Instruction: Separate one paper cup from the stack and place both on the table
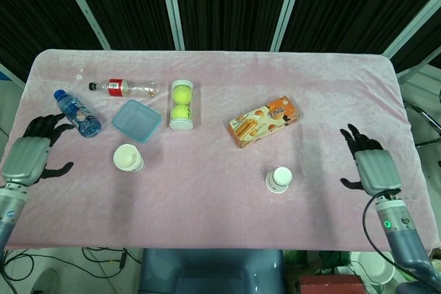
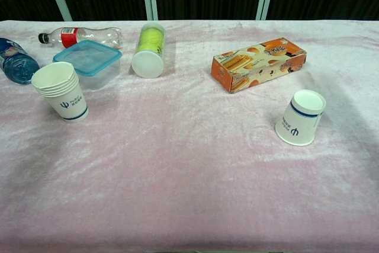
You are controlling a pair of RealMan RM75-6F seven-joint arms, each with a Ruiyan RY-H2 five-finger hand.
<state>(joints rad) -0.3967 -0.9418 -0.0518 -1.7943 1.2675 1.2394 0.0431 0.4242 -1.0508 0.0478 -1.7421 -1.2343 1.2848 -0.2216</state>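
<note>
A stack of white paper cups (image 1: pixel 129 158) (image 2: pixel 60 91) stands mouth up at the left of the pink table. A single white paper cup (image 1: pixel 278 179) (image 2: pixel 301 117) rests bottom up at the right. My left hand (image 1: pixel 29 153) hovers open at the table's left edge, well apart from the stack. At the right edge my right hand (image 1: pixel 371 166) is open too, far from the single cup. Neither hand shows in the chest view.
A blue lidded container (image 1: pixel 137 120) (image 2: pixel 87 61), a tube of tennis balls (image 1: pixel 182 104) (image 2: pixel 148 49), a clear bottle with red label (image 1: pixel 121 88) (image 2: pixel 80 35), a blue water bottle (image 1: pixel 77 112) (image 2: pixel 15 60) and an orange snack box (image 1: pixel 264 121) (image 2: pixel 259 63) lie behind the cups.
</note>
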